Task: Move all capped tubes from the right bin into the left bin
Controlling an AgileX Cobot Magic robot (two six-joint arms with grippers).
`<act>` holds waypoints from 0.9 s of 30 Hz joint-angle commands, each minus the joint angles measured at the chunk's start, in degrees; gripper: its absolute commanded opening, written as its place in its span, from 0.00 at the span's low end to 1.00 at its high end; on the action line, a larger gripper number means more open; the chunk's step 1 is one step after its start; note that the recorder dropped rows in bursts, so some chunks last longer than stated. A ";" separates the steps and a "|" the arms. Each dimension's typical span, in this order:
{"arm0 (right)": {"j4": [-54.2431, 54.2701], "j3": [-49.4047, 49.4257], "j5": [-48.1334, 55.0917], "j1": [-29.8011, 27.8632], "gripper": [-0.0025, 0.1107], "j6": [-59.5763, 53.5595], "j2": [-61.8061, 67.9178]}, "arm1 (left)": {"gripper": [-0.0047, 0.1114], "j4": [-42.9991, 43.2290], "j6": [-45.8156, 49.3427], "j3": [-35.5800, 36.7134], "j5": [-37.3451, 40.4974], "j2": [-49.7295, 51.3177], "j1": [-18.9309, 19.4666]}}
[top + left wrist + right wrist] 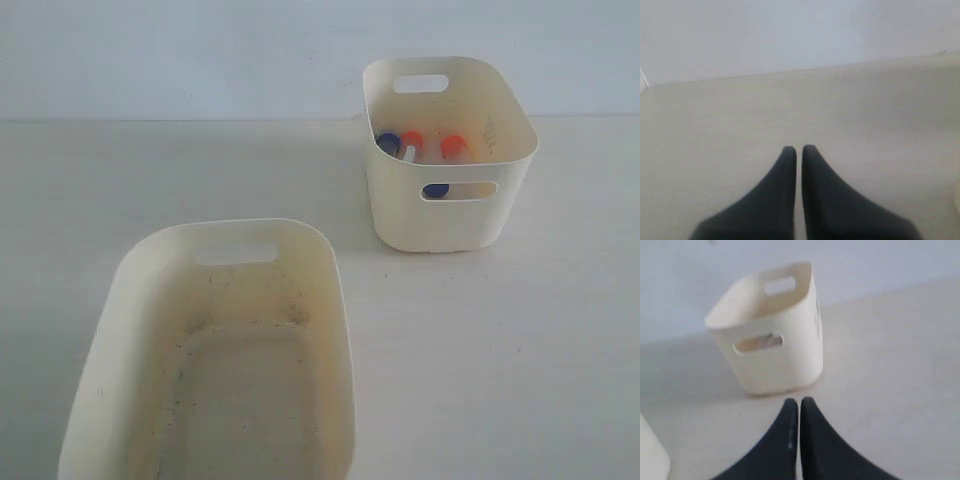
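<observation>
The right bin (450,215) stands at the back right, small and deep, with capped tubes inside: an orange cap (411,141), a second orange cap (454,146) and a blue cap (387,143); more blue (435,190) shows through the front slot. The left bin (330,300), large and speckled inside, lies near the front left with nothing in it. Neither gripper shows in the exterior view. My left gripper (798,148) is shut over bare table. My right gripper (799,400) is shut, well short of the right bin (775,365), apart from it.
A pale table (520,350) carries both bins, with a plain light wall (200,60) behind. A cream corner of the left bin (650,455) shows at the edge of the right wrist view.
</observation>
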 commanded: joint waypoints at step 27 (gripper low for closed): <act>2.83 -44.36 45.55 -0.32 0.03 -10.54 54.86 | 0.08 -0.38 -0.66 -0.22 -0.86 -0.11 0.06</act>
